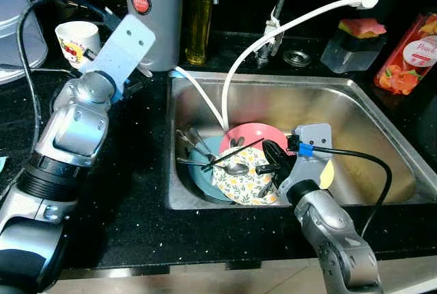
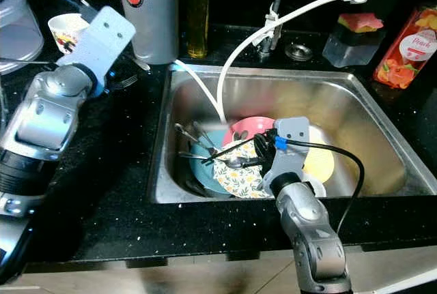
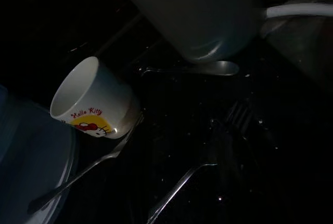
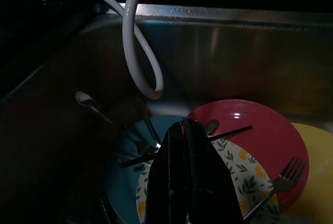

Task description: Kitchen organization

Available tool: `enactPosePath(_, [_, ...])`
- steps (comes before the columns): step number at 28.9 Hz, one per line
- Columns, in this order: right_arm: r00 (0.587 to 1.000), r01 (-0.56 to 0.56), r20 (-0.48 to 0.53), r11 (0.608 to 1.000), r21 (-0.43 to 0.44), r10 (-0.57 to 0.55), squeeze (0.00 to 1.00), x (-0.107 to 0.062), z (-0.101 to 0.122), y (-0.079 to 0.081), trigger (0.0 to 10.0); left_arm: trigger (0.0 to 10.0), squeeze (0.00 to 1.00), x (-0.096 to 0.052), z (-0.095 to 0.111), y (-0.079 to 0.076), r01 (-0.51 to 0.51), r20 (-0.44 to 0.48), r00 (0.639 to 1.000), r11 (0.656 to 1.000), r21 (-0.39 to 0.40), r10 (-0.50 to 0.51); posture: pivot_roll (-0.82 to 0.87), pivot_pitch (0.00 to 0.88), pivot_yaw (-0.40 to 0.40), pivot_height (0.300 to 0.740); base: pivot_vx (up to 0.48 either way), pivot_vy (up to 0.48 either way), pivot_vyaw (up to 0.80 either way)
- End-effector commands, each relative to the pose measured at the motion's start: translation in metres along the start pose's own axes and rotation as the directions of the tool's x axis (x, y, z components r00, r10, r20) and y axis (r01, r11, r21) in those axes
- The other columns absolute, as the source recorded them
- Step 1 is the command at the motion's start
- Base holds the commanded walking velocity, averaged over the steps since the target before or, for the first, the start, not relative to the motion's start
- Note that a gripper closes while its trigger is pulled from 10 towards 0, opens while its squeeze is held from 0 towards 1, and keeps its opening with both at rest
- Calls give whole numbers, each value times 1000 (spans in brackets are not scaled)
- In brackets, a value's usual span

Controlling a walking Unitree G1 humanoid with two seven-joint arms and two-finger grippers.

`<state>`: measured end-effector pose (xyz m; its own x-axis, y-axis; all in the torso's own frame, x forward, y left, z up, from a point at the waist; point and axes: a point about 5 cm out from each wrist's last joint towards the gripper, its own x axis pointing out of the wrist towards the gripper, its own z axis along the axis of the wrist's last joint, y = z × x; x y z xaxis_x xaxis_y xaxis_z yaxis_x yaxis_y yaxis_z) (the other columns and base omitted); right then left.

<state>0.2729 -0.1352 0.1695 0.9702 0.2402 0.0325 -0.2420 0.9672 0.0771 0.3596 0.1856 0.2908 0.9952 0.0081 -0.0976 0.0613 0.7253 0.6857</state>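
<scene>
A steel sink (image 1: 382, 103) holds stacked plates: pink (image 1: 256, 137), teal (image 1: 201, 174), a floral one (image 1: 239, 186) on top and yellow (image 2: 319, 161) to the right. Spoons (image 1: 235, 169), a fork (image 4: 283, 180) and a black chopstick (image 1: 232, 152) lie across them. My right gripper (image 4: 184, 125) hovers just over the floral plate, fingers pressed shut with nothing visibly between them. My left gripper (image 1: 133, 84) reaches over the black counter beside a Hello Kitty cup (image 3: 93, 99); its wrist mount hides the fingers. A fork (image 3: 182, 185) and spoon (image 3: 208, 68) lie on the counter near the cup.
A grey jug (image 1: 153, 7) and an oil bottle (image 1: 199, 18) stand behind the sink's left corner. A white hose (image 1: 273, 31) loops from the tap into the sink. A sponge holder (image 1: 358, 35) and a red packet (image 1: 410, 55) sit at the back right.
</scene>
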Motion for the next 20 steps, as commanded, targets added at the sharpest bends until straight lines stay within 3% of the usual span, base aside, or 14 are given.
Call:
enactPosePath(1, [1000, 11, -21, 1000, 15, -11, 0, 1, -5, -3, 10000, 10000, 0, 5, -8, 0, 73, -31, 997, 995, 64, -71, 253, 46, -79, 740, 0, 0, 0])
enactPosePath(2, [1000, 8, -18, 1000, 16, -8, 0, 2, -4, -3, 10000, 10000, 0, 10, -17, 0, 159, -70, 986, 976, 146, -150, 254, 49, -80, 740, 0, 0, 0])
enactPosePath(4, [1000, 8, -18, 1000, 16, -8, 0, 2, -4, -3, 10000, 10000, 0, 10, -17, 0, 159, -70, 986, 976, 146, -150, 254, 49, -80, 740, 0, 0, 0])
enactPosePath(7, [1000, 9, -17, 1000, 17, -8, 0, 3, -4, -3, 10000, 10000, 0, 14, -23, -1, 235, -81, 972, 938, 254, -221, 256, 52, -81, 740, 0, 0, 0])
enactPosePath(8, [1000, 8, -17, 1000, 18, -8, 0, 3, -4, -2, 10000, 10000, 514, 16, -24, -2, 249, -87, 968, 929, 274, -234, 255, 53, -82, 740, 0, 0, 0])
enactPosePath(10, [1000, 7, -17, 1000, 19, -7, 0, 3, -4, -2, 10000, 10000, 514, 16, -25, -2, 255, -90, 967, 924, 284, -239, 255, 53, -82, 740, 0, 0, 0])
enactPosePath(11, [1000, 6, -17, 1000, 20, -6, 0, 3, -4, -2, 10000, 10000, 1000, 17, -25, -3, 282, -93, 959, 916, 286, -266, 254, 54, -84, 740, 0, 0, 0])
enactPosePath(15, [1000, 3, -18, 1000, 19, -3, 0, 3, -4, -1, 10000, 10000, 1000, 20, -21, -6, 295, -76, 955, 907, 300, -286, 253, 54, -86, 740, 0, 0, 0])
enactPosePath(16, [1000, 3, -18, 1000, 19, -2, 0, 3, -4, -1, 10000, 10000, 0, 21, -19, -7, 297, -72, 955, 906, 303, -289, 253, 54, -86, 740, 0, 0, 0])
enactPosePath(20, [1000, 1, -17, 1000, 19, -1, 0, 4, -4, -1, 10000, 10000, 0, 26, -16, -8, 309, -72, 951, 899, 311, -302, 254, 53, -88, 740, 0, 0, 0])
